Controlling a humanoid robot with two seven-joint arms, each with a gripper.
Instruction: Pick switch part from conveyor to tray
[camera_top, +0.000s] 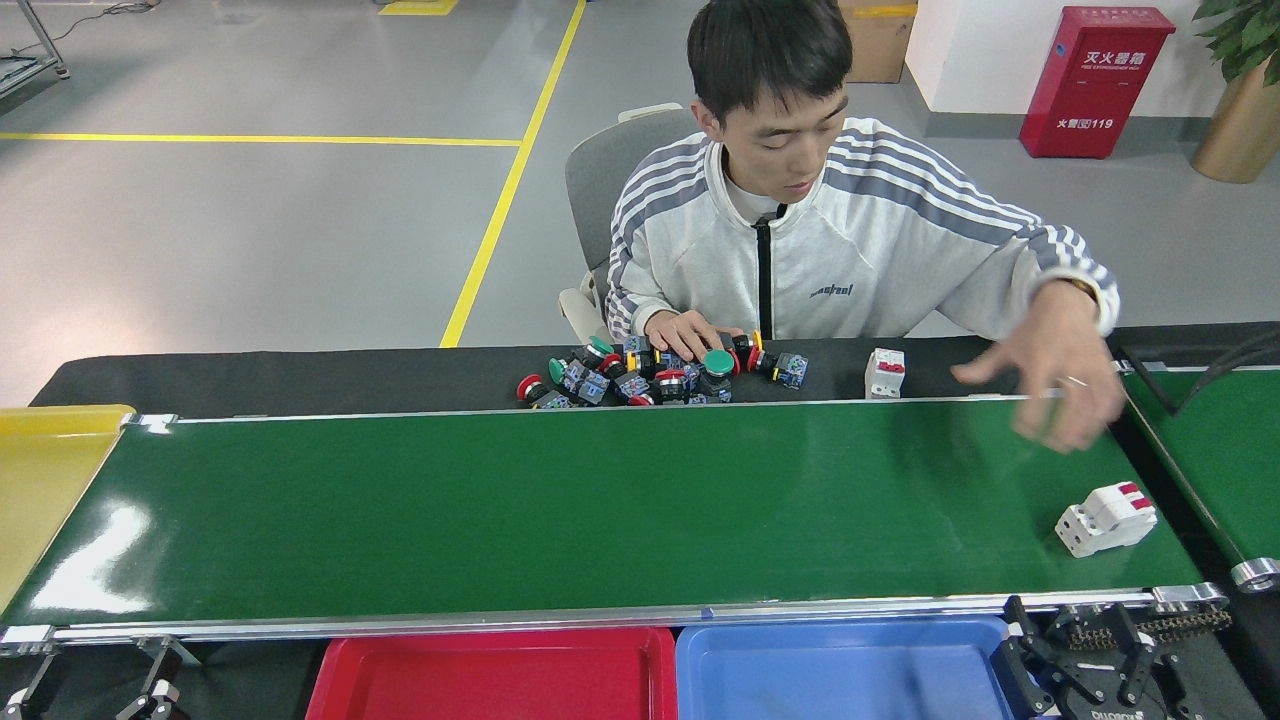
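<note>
1. Conveyor (560, 500): long dark-green belt with silver rails, running across the view; glare patch near its left end.
2. Switch part (1105, 519): white block with red toggles, lying on the conveyor near its right end, close to the near rail and touching nothing else.
3. Red tray (495, 675): below the conveyor's near rail, left of centre; its lower part is cut off by the picture edge; nothing lies in the visible part.
4. Blue tray (840, 670): just beside the red tray on its right; lower part cut off; right corner hidden by the right pincer.
5. Yellow tray (40, 480): at the conveyor's left end, only partly in view.
6. Right pincer (1095, 675): black, at the bottom right corner, mostly cut off; fingers look spread and hold nothing.
7. Left pincer (90, 695): only dark finger tips show at the bottom left edge; cannot tell whether spread or clenched.
8. Person (800, 240): seated behind the dark surface (300, 375); one hand (1050, 375) is blurred above the belt's far right, apart from the switch part; the other hand (685, 330) rests at the heap.
9. Heap of push-button parts (650, 375): red, green and blue pieces on the surface; single pieces hard to separate.
10. Second white switch block (884, 372): upright on the surface, beside the far rail.
11. Smaller green belt (1215, 450): at right, partly seen.
</note>
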